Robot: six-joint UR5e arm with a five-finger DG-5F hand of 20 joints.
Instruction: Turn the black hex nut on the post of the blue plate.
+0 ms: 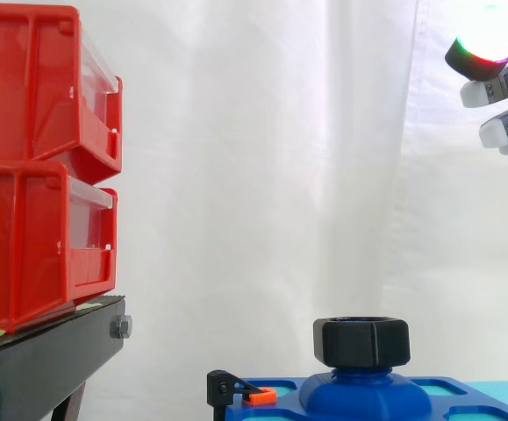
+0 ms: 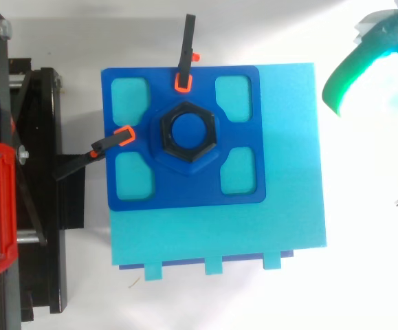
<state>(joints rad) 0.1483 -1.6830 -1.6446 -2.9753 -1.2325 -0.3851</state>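
Blue plate (image 2: 185,191): lies flat on a cyan block, covering the block's upper left part in the top view; four rounded cut-outs show cyan through it.
Post (image 1: 364,393): rises as a rounded blue boss from the middle of the blue plate; blue core visible through the nut's bore from above.
Black hex nut (image 1: 361,341): sits level on the post at the centre of the blue plate, flats upright, nothing touching it.
Robot hand (image 1: 506,83): hangs high above the blue plate and off towards its right side, well apart from plate and nut; fingers loosely spread and pointing left, released, grasping nothing.
Glowing pad (image 1: 489,33): topmost fingertip, white with a green and red rim in the side view; seen as a green glow (image 2: 346,69) past the blue plate's far right corner from above.
Cyan block (image 2: 291,172): lies under the blue plate, reaching out beyond its right and lower edges in the top view.
Clamps: two, black with orange jaws, gripping the blue plate at its upper edge (image 2: 183,75) and left edge (image 2: 113,139).
Red bins (image 1: 43,167): stacked two high, left of the blue plate and above its level.
Black stand (image 1: 47,360): carries the bins, left of the blue plate.
Bench (image 2: 363,275): white, under the block, open on the blue plate's right.
White curtain (image 1: 262,158): hangs behind the blue plate.
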